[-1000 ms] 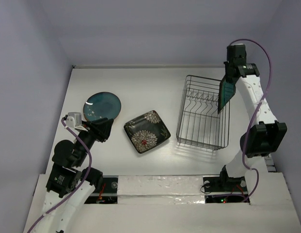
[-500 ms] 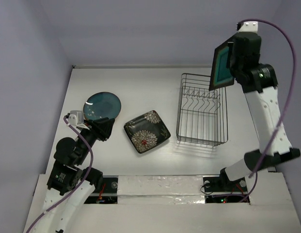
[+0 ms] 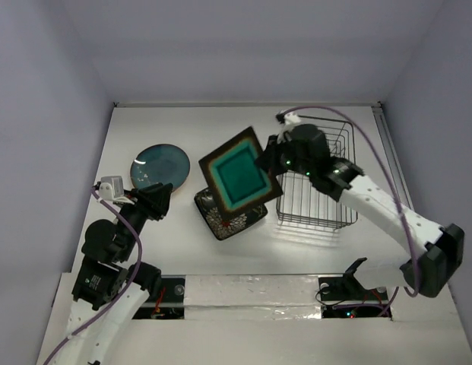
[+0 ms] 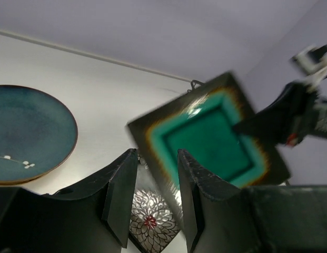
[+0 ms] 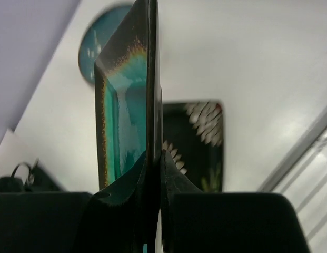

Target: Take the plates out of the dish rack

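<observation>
My right gripper (image 3: 267, 160) is shut on the rim of the square teal dark-rimmed plate (image 3: 239, 176) and holds it tilted in the air, above the dark square white-flowered plate (image 3: 226, 217) on the table. In the right wrist view the teal plate (image 5: 126, 100) stands edge-on between the fingers, with the flowered plate (image 5: 197, 142) below. The round teal plate (image 3: 159, 166) lies at the left. The wire dish rack (image 3: 321, 199) stands at the right, partly hidden by my right arm; no plate shows in it. My left gripper (image 3: 156, 201) is open and empty near the round plate.
The left wrist view shows the round teal plate (image 4: 26, 134), the held square plate (image 4: 208, 137) and the flowered plate (image 4: 150, 221) between its open fingers. Rack wires (image 5: 310, 174) show at the right of the right wrist view. Purple walls enclose the white table (image 3: 220, 129).
My right arm has lifted the square teal plate out of the rack and swung it left and down, to over the flowered plate. The left arm has barely moved.
</observation>
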